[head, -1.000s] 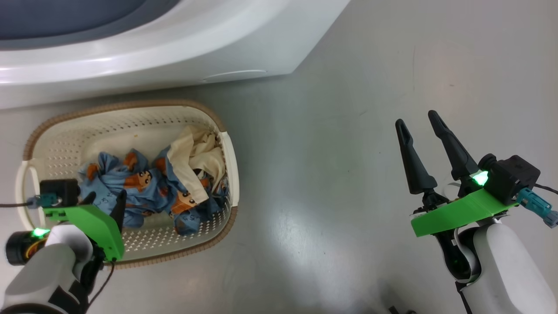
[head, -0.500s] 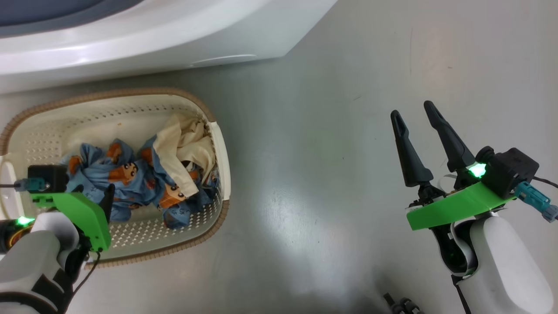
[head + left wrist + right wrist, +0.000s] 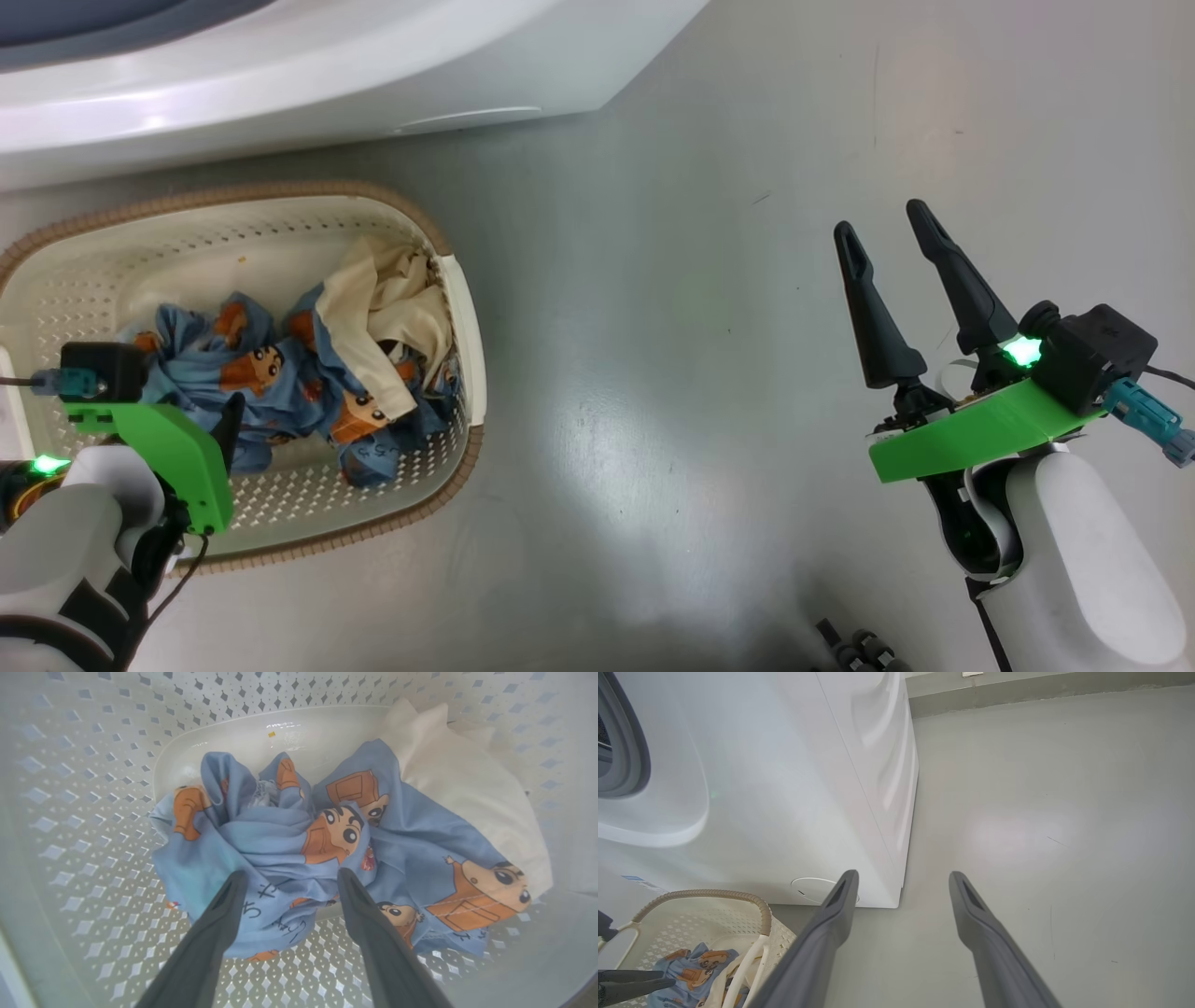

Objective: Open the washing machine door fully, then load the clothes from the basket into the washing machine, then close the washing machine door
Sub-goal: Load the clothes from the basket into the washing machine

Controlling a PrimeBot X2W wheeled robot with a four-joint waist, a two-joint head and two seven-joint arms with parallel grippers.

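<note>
Clothes (image 3: 280, 840) lie bunched just ahead of the left gripper (image 3: 290, 875), fingers wide and empty, down inside the basket (image 3: 93, 812). Soft, light and floppy by the look: best pinched at the thick blue fold mid-heap. Well outside the basket, the right gripper (image 3: 879, 217) is also spread wide, holding nothing.

A laundry area: washing machine (image 3: 761, 788), cream basket (image 3: 187, 250), bare grey floor (image 3: 700, 280).
</note>
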